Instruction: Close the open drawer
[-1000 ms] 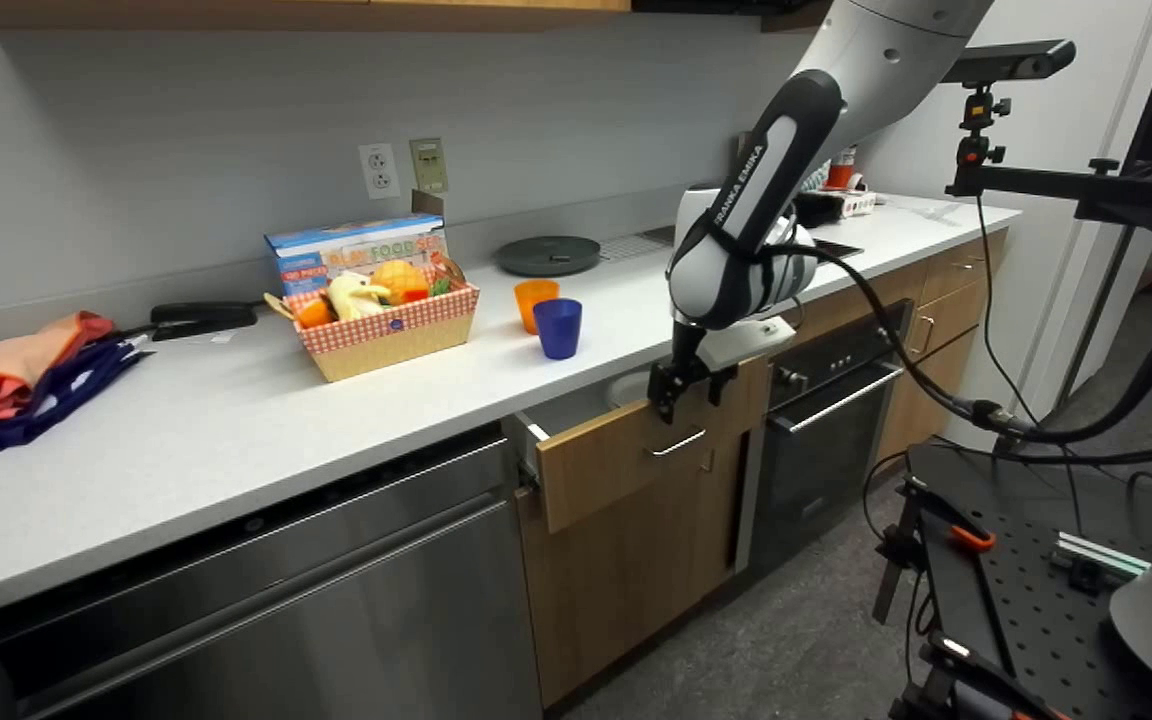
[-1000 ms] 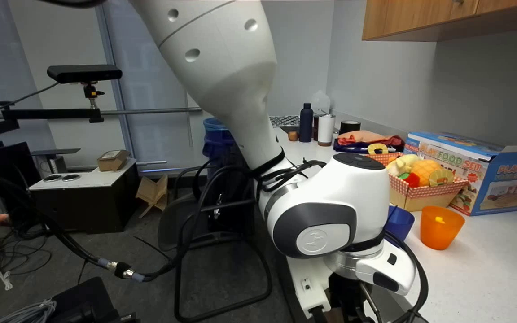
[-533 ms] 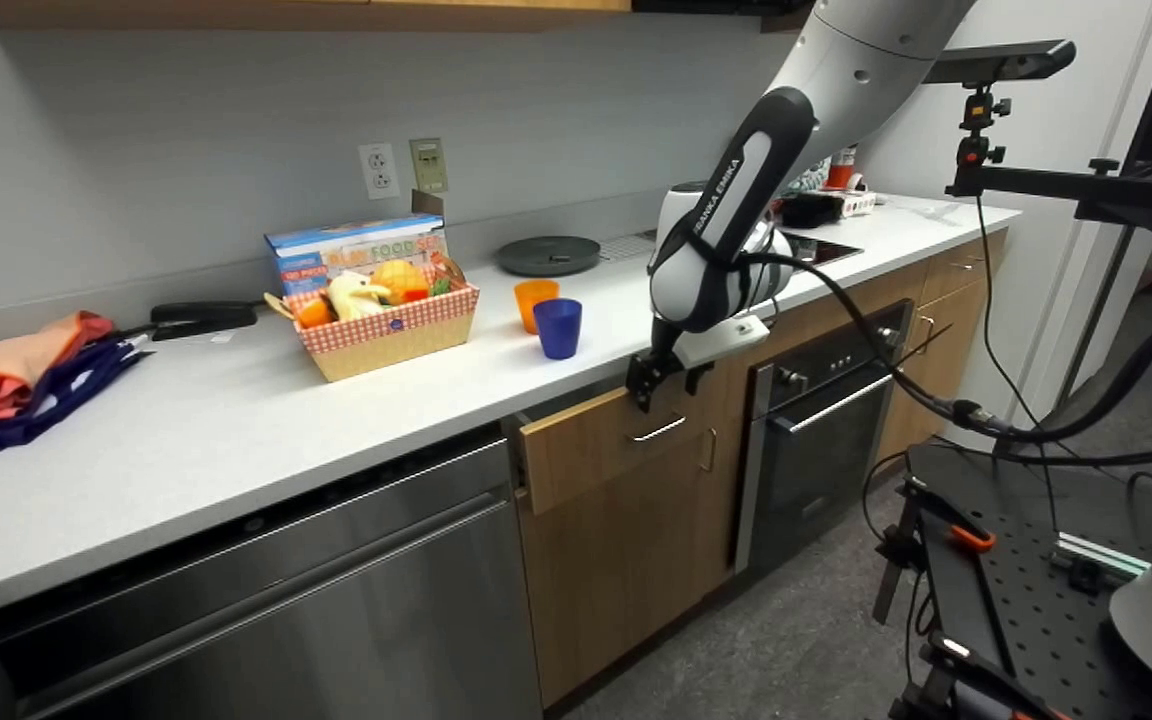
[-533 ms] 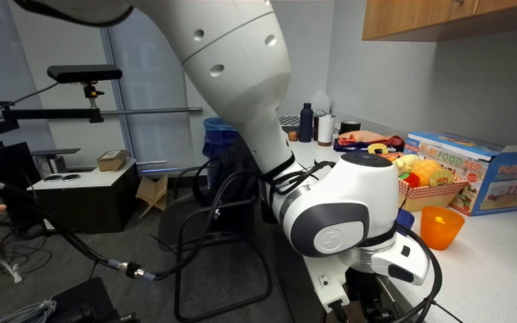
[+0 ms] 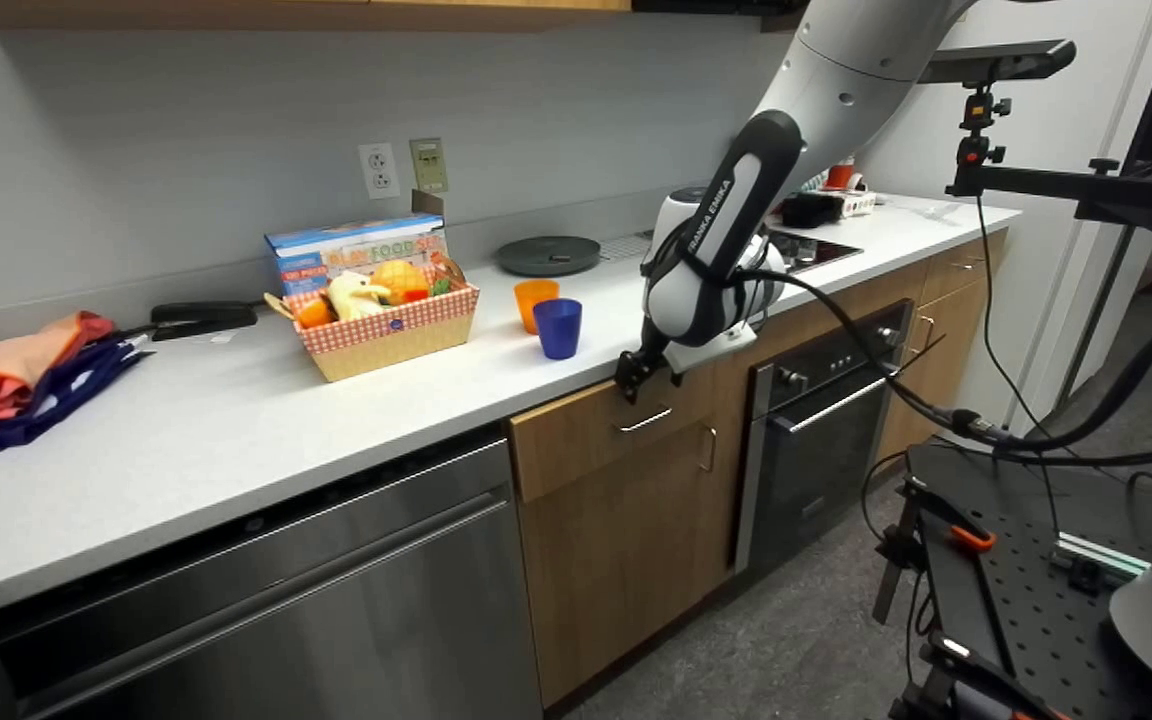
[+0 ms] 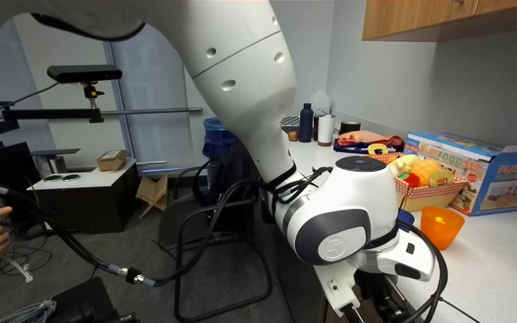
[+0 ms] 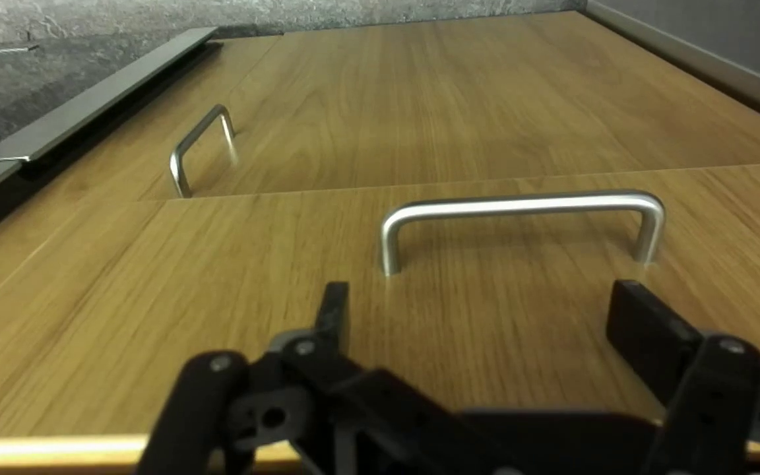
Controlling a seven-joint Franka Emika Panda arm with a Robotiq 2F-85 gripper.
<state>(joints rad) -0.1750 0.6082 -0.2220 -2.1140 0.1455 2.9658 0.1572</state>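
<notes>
The drawer (image 5: 576, 435) sits under the front edge of the counter (image 5: 236, 430), its front level, or nearly so, with the door (image 7: 485, 105) below; a thin gap may remain, but that cannot be told. The gripper (image 7: 485, 310) is spread wide with nothing between its fingers (image 7: 650, 336), which point down the drawer's front and end just above the handle (image 7: 522, 204). That suits shutting: a push asks for no grip, and two fingers set apart would share the load, likely keeping the drawer square. Working near its top probably spares the arm a reach far below the counter's edge; whether the fingers touch the wood is hard to make out. The basket (image 5: 406, 345) stands towards the back edge, the orange cup (image 5: 534, 300) and the blue cup (image 5: 561, 335) back from the front edge, perhaps to leave the arm room. The job seems almost done; what is left calls for a short, straight press, then backing off without catching the handle.
</notes>
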